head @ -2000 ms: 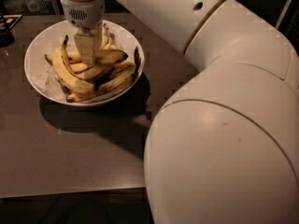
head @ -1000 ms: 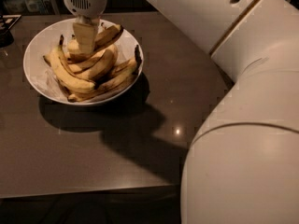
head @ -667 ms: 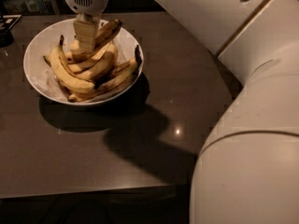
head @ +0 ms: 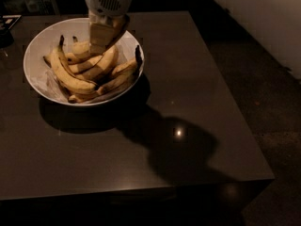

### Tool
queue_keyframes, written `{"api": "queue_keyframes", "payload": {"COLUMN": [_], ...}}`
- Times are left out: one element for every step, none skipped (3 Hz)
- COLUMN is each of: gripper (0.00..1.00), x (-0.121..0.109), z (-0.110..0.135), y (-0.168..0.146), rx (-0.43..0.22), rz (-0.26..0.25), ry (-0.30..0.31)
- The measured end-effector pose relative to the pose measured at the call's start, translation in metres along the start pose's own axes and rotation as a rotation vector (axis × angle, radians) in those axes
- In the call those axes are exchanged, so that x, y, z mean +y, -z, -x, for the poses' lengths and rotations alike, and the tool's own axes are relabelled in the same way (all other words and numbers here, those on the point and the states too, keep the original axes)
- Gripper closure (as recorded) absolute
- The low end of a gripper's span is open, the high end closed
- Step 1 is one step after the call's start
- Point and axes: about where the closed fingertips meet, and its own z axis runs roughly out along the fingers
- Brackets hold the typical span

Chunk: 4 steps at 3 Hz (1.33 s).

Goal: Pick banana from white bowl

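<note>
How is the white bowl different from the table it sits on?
The white bowl is round and pale; the table is dark with straight edges. The bowl curves up at its rim; the table is flat. The bowl holds bananas; the table holds the bowl. Both look smooth. The gripper hangs over the bowl, among the bananas.

Your dark glossy table (head: 197, 69) fills most of the frame, a light glint (head: 178, 132) right of centre inside a broad shadow (head: 188, 157). Dark floor (head: 270, 112) runs down the right, pale robot arm upper right. The gripper (head: 102, 41) hangs at the top, left of centre.
</note>
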Motion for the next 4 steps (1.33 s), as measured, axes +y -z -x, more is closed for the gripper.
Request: {"api": "queue_keyframes", "payload": {"gripper": [1.0,1.0,1.0,1.0], "x": [-0.013,-0.013,-0.001,0.018], "z": [-0.02,-0.007,0.003,0.005], "y": [0.006,0.011,0.028,0.044], "rx": [-0.031,-0.036,-0.048,-0.08], "rz": [-0.067,-0.039,-0.021,-0.021], "ry": [0.036,0.019,0.0,-0.031]}}
